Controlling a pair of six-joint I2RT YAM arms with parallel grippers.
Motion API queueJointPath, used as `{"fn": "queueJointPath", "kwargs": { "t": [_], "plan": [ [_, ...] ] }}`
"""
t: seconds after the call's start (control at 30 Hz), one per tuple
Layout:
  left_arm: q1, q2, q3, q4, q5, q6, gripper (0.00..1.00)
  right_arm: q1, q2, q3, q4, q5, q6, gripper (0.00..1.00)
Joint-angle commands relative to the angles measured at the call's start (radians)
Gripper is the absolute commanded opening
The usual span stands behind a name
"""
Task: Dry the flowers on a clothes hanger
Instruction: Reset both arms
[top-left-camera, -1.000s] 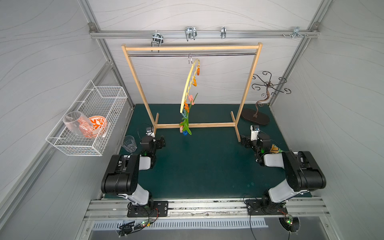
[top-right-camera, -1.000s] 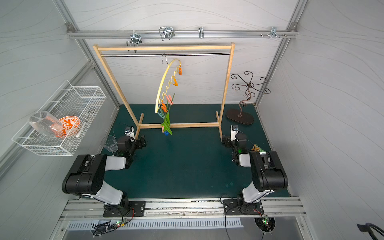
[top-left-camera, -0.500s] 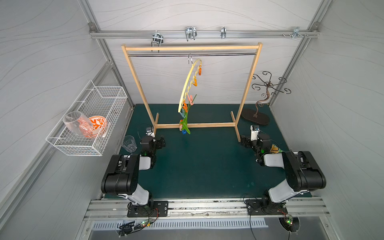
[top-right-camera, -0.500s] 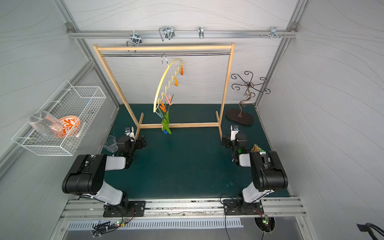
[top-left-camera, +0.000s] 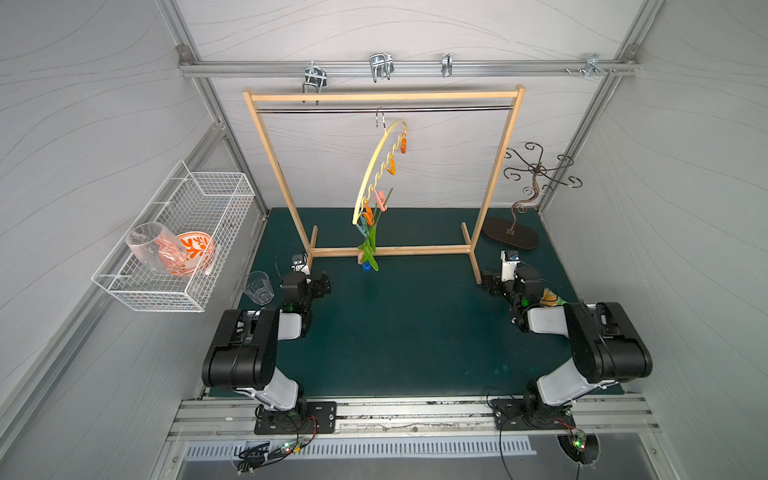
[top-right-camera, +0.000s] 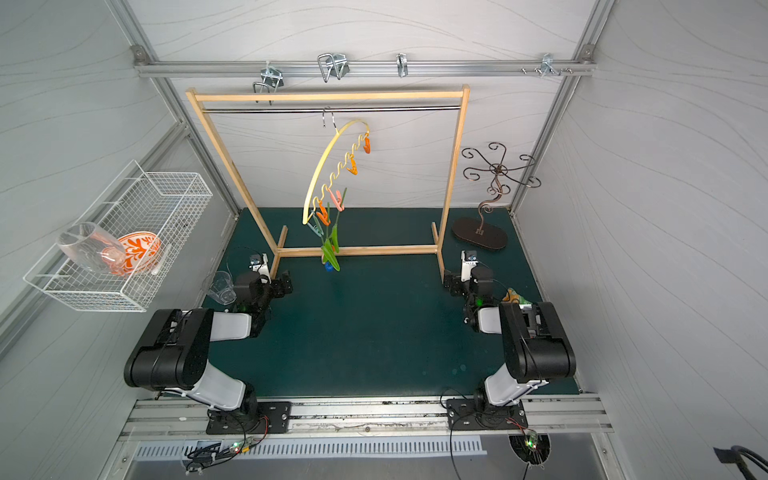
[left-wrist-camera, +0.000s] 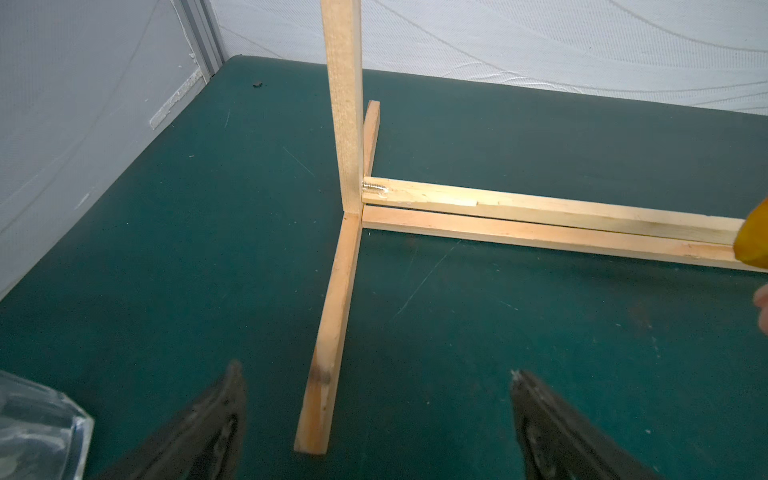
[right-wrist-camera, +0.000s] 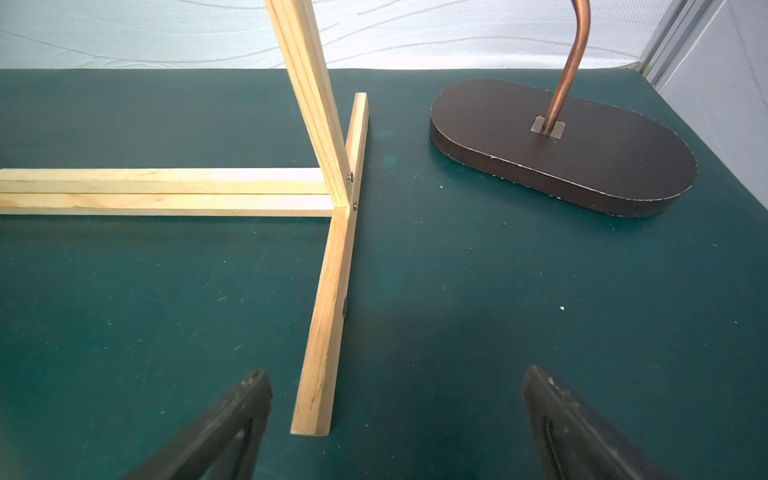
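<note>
The pale yellow clothes hanger (top-left-camera: 365, 183) (top-right-camera: 312, 185) hangs by its metal hook from the rod of the wooden rack (top-left-camera: 384, 96), tilted, with orange, pink and teal clothespins on its wavy bar. The flowers (top-left-camera: 370, 245) (top-right-camera: 331, 249) dangle head down from the pins at its low end, the blue head (top-left-camera: 365, 267) lowest. An orange-yellow head (left-wrist-camera: 754, 241) shows at the edge of the left wrist view. My left gripper (top-left-camera: 322, 283) (left-wrist-camera: 376, 370) and right gripper (top-left-camera: 490, 283) (right-wrist-camera: 395, 374) rest low by the rack's feet, both open and holding nothing.
The rack's feet (left-wrist-camera: 332, 316) (right-wrist-camera: 332, 291) lie just ahead of each gripper. A dark curly metal stand (top-left-camera: 513, 239) (right-wrist-camera: 561, 158) is at the back right. A clear glass (top-left-camera: 258, 286) stands beside the left arm. A wire basket (top-left-camera: 166, 291) hangs on the left wall.
The hanger with the flowers has swung slightly, its low end drifting left. Both arms have stayed still with open jaws.
</note>
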Motion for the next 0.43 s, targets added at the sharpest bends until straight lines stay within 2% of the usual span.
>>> {"fn": "queueJointPath", "kwargs": {
  "t": [0.0, 0.4],
  "plan": [
    [0.003, -0.01, 0.016, 0.031, 0.014, -0.003, 1.0, -0.004, 0.0, 0.014, -0.011, -0.014, 0.005, 0.99],
    [0.003, -0.01, 0.016, 0.032, 0.013, -0.003, 1.0, -0.004, 0.0, 0.014, -0.013, -0.015, 0.004, 0.99]
  ]
}}
